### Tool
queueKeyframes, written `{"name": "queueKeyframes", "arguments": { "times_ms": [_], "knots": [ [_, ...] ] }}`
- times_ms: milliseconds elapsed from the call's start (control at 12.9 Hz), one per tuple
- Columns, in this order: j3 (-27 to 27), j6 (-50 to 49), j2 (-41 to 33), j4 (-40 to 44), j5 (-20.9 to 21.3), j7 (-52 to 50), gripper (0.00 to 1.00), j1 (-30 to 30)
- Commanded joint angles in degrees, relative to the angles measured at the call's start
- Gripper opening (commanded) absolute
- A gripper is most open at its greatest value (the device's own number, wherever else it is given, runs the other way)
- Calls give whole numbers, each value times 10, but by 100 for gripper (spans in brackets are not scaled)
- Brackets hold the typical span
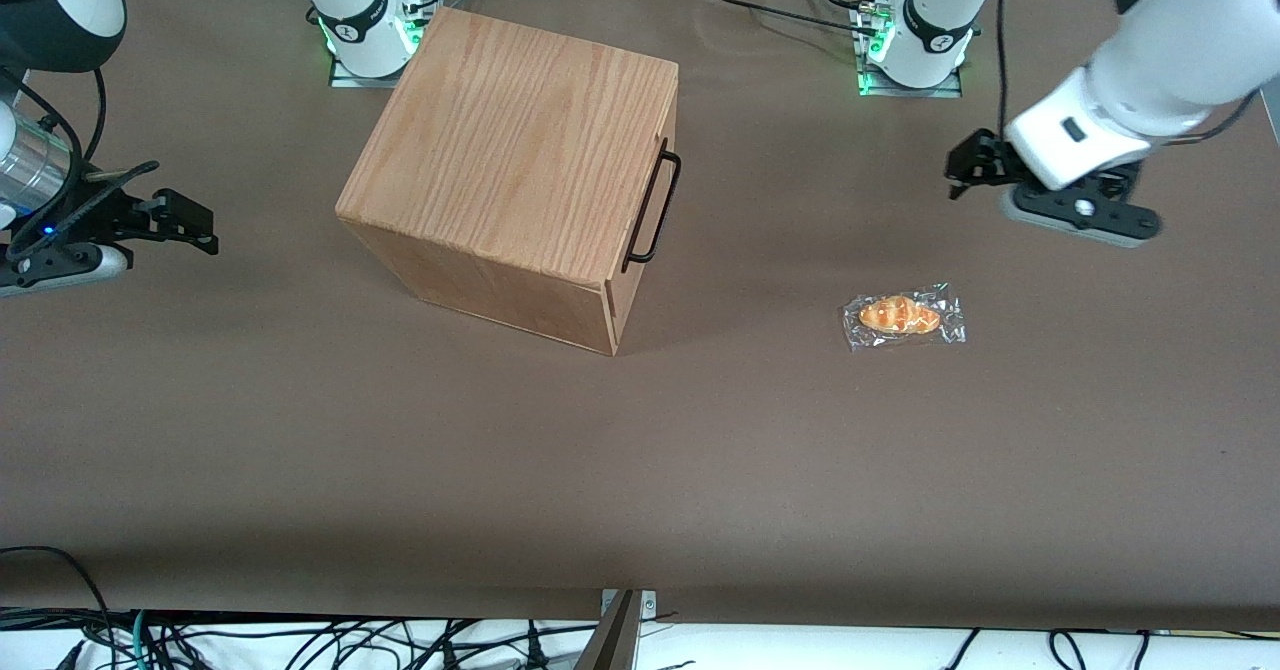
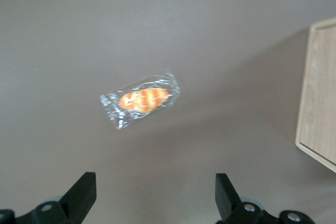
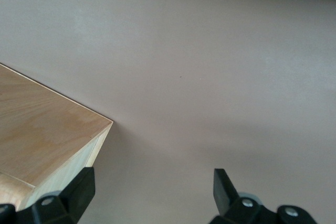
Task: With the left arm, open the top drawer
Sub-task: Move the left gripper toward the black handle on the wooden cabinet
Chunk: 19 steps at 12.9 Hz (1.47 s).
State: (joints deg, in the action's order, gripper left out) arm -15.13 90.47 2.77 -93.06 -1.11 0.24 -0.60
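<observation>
The left arm's gripper hovers with jaws released, the top drawer showing only its handle.

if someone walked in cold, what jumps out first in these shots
The big oak box dominates mid-table, its top drawer shut, the thin black wire handle facing the working arm's end. Next comes the small wrapped bread roll, alone on the brown table, nearer the front camera than the box. The left arm hangs above the table with its tool open, well short of the handle.
</observation>
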Motion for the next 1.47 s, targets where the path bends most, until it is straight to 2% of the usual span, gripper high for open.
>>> {"name": "queueKeyframes", "arguments": {
  "times_ms": [0, 155, 465, 1007, 1394],
  "knots": [
    [-28, -6, 33, 23, -40, -4, 100, -2],
    [-31, 1, 64, 24, -94, -5, 100, -21],
    [-31, 59, 143, 70, -122, -7, 100, -100],
    [-30, 169, 224, 76, -125, -7, 100, -176],
    [-30, 182, 246, 76, -122, -6, 100, -205]
  ]
}}
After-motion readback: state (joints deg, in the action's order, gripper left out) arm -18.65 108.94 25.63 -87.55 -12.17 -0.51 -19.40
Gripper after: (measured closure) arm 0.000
